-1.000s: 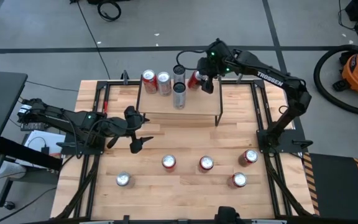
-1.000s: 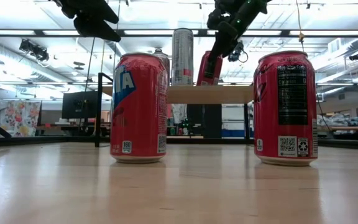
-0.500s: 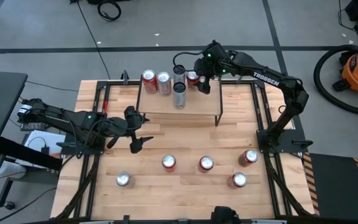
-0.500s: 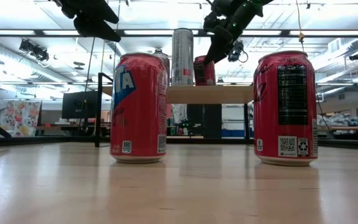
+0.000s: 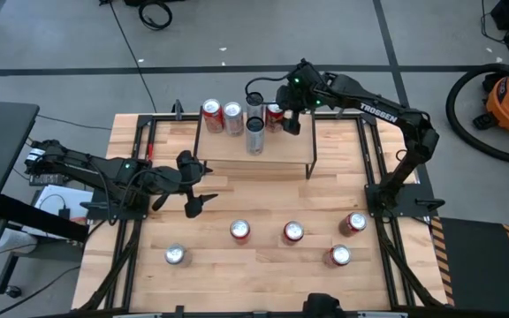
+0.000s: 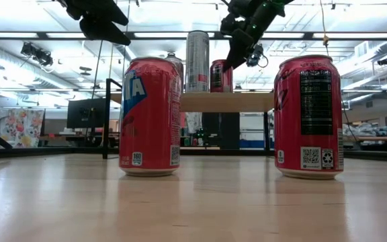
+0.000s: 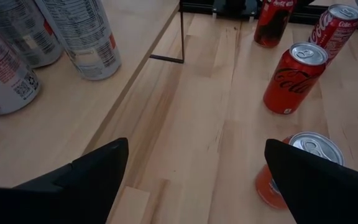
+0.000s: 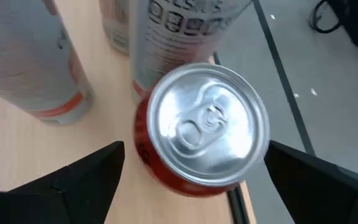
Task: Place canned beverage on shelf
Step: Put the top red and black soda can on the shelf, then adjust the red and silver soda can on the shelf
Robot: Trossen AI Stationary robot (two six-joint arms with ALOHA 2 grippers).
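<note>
The right gripper (image 5: 292,122) has its jaws spread wide on either side of the red can (image 5: 275,112), which stands upright on the shelf (image 5: 281,152) at its back edge, just beside the tall silver cans (image 5: 254,131). Neither finger appears to press it. The likely risk is a finger clipping the can on retreat and tipping it off that edge. The left gripper (image 5: 193,189), jaws also spread, waits off the shelf's front-left corner.
</note>
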